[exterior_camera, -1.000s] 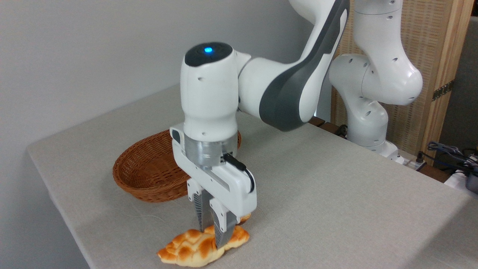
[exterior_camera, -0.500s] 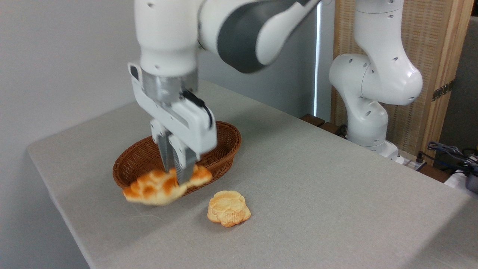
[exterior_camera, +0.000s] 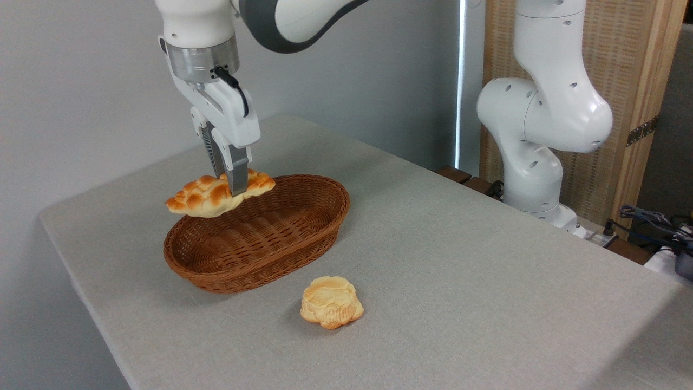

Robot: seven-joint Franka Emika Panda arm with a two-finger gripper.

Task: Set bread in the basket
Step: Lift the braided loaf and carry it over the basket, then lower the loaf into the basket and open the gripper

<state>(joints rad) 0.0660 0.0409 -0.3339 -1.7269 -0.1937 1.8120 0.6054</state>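
The robot's gripper (exterior_camera: 227, 181) was squeezed tight on the long braided bread (exterior_camera: 216, 194) and held it up in the air over the far left rim of the brown basket (exterior_camera: 303, 238) (a small round bun (exterior_camera: 331, 309) sat on the gray table (exterior_camera: 460, 281) nearby).

The gripper (exterior_camera: 227, 176) held the bread (exterior_camera: 216, 194) aloft over the basket (exterior_camera: 260, 233); a small bun (exterior_camera: 331, 309) lay on the table (exterior_camera: 460, 271) nearby.
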